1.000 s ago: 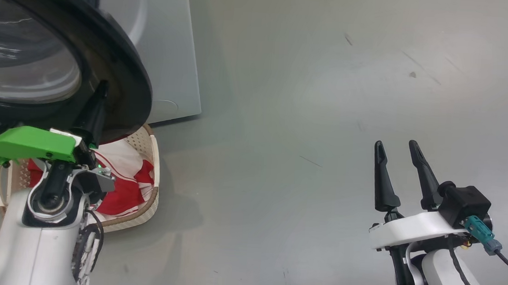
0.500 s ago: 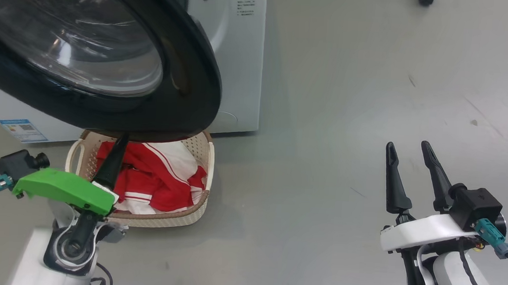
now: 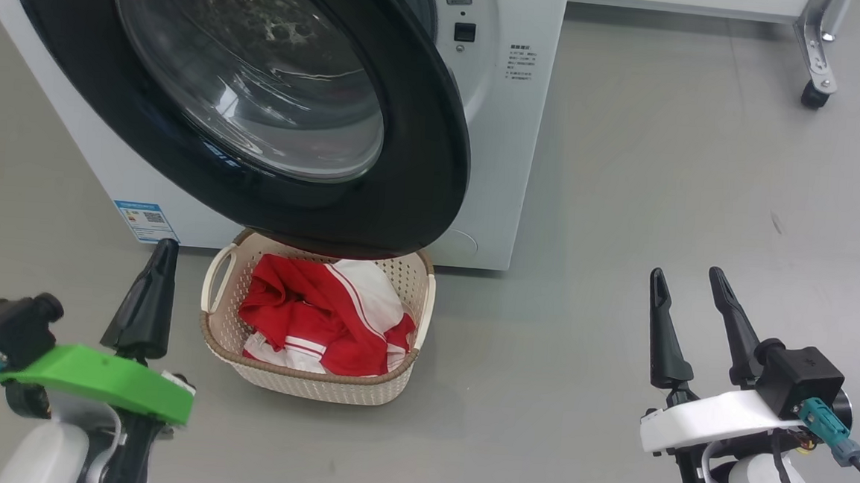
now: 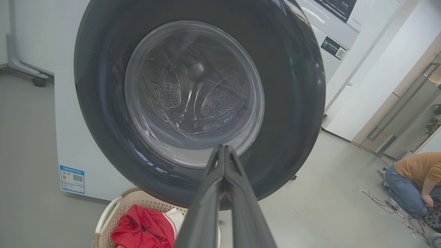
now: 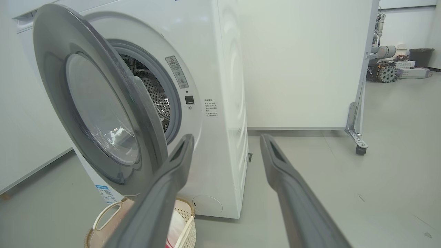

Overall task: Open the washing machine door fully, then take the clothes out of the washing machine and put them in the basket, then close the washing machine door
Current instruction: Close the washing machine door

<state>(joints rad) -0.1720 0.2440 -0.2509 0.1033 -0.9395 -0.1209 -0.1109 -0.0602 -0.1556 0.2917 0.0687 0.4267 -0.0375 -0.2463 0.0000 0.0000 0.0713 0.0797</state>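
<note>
Head view: clothes (image 3: 321, 317) sit in the basket (image 3: 331, 388) beneath the ajar washing machine door (image 3: 435, 160). Left wrist view: my left claw (image 4: 224, 147), pinched shut and empty, faces the glass (image 4: 193, 93); I'd press the rim (image 4: 286, 103) steadily. Right wrist view: right claw (image 5: 226, 136) spread, empty.

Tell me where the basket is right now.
In the head view the basket sits on the floor left of centre, in front of the washing machine, below the open washing machine door, holding the clothes.

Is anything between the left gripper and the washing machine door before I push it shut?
Nothing visible does. The shut left gripper points straight at the washing machine door with open air between; the basket sits lower, under the door's rim.
</note>
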